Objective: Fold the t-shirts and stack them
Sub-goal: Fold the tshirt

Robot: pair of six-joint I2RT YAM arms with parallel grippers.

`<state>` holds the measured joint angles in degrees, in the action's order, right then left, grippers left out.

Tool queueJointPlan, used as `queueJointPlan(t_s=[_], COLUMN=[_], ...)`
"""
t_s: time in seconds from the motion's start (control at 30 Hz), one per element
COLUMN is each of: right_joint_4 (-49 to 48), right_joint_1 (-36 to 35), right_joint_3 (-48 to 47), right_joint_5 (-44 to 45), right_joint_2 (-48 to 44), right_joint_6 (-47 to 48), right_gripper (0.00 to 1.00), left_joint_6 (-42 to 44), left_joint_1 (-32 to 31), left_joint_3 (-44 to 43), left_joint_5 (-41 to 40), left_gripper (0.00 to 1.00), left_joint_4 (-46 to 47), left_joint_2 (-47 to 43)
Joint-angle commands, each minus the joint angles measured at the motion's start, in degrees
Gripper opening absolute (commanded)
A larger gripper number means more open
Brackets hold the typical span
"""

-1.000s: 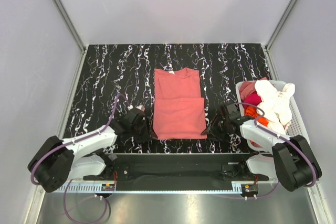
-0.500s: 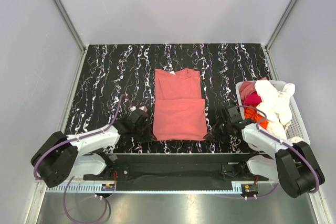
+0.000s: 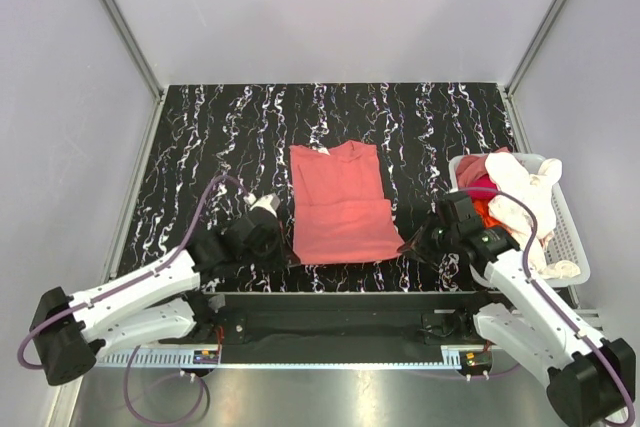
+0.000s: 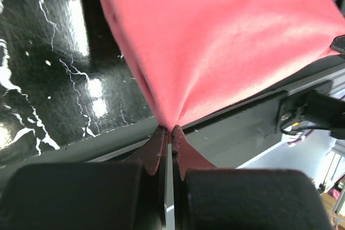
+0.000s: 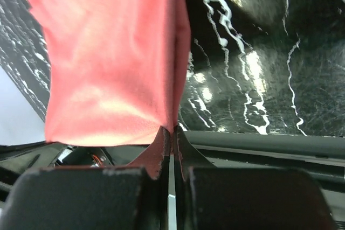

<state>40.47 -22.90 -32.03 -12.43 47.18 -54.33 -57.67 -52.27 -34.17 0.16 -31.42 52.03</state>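
Observation:
The salmon-pink t-shirt [image 3: 340, 202] lies partly folded in the middle of the black marbled table. My left gripper [image 3: 285, 259] is shut on its near left corner, and the cloth [image 4: 215, 41] stretches up from the pinch [image 4: 171, 132]. My right gripper [image 3: 405, 247] is shut on the near right corner; the cloth [image 5: 108, 63] rises from the fingertips [image 5: 173, 132]. The near edge of the shirt is lifted off the table. Cream [image 3: 520, 197], magenta [image 3: 478, 189] and orange [image 3: 483, 212] shirts lie bunched in the white basket [image 3: 570, 237].
The basket stands at the table's right edge beside my right arm. Grey walls close off the back and sides. The black rail [image 3: 340, 302] with the arm bases runs along the near edge.
Both grippers have closed on the shirt's near corners and lifted them; both arms have risen, their elbows moving back and outward. The shirt's near edge has moved up and away from the table's front.

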Motion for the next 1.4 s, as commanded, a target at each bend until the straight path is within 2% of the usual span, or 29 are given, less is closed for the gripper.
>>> queueJointPlan(t_s=[0.0, 0.07, 0.17, 0.37, 0.47, 0.57, 0.63, 0.83, 0.9, 1.07, 1.17, 1.23, 1.3, 1.37], right_joint_4=[4.36, 4.27, 4.09, 2.16, 1.9, 2.07, 2.25, 4.79, 5.32, 6.2, 6.82, 7.34, 8.22, 8.14], right_joint_1=[-0.31, -0.31, -0.31, 2.06, 3.38, 5.31, 6.02, 9.62, 10.59, 11.99, 13.14, 13.84, 14.1, 14.19], right_joint_3=[-4.7, -7.77, -14.53, -32.19, -42.12, -51.44, -58.03, -76.05, -82.01, -92.49, -99.26, -105.32, -110.32, -111.23], right_joint_5=[4.16, 5.65, 8.98, 8.39, 7.51, 5.76, 4.7, 1.0, -1.28, -5.4, -7.08, -9.53, -10.33, -10.86], right_joint_2=[0.45, 1.86, 9.3, 26.01, 38.99, 48.31, 52.64, 70.05, 75.67, 86.21, 91.84, 95.97, 97.75, 97.76], right_joint_6=[2.55, 4.57, 9.31, 18.72, 22.06, 23.56, 24.27, 25.41, 26.19, 27.16, 26.99, 26.9, 26.64, 26.55], right_gripper=[0.0, 0.0, 0.0, 0.0, 0.0, 0.0, 0.0, 0.02, 0.04, 0.05, 0.06, 0.03, 0.0, 0.0], left_joint_6=[1.32, 3.6, 7.64, 17.13, 20.91, 24.87, 26.11, 27.52, 27.7, 31.12, 32.44, 29.74, 27.71, 26.99], left_joint_1=[-0.2, -0.11, 2.86, 16.04, 22.54, 26.41, 28.09, 32.67, 34.42, 36.27, 37.5, 39.34, 40.66, 41.37], left_joint_3=[-5.98, -9.5, -15.21, -26.81, -33.75, -41.57, -48.33, -64.07, -69.77, -82.51, -88.32, -89.31, -88.79, -86.61], left_joint_5=[-5.16, -6.31, -6.67, -3.16, -1.4, 1.57, 4.57, 5.9, 8.6, 12.14, 11.18, 9.25, 13.18, 15.21], left_gripper=[0.0, 0.0, 0.0, 0.0, 0.0, 0.0, 0.0, 0.0, 0.0, 0.01, 0.0, 0.0, 0.0, 0.0], left_joint_4=[-5.93, -7.33, -8.83, -8.92, -8.66, -7.61, -7.6, -7.6, -7.96, -7.78, -7.6, -6.82, -5.06, -2.61], left_joint_2=[-0.01, 2.79, 7.71, 16.68, 24.32, 33.9, 41.61, 54.74, 60.8, 73.44, 77.42, 79.8, 80.51, 79.2])
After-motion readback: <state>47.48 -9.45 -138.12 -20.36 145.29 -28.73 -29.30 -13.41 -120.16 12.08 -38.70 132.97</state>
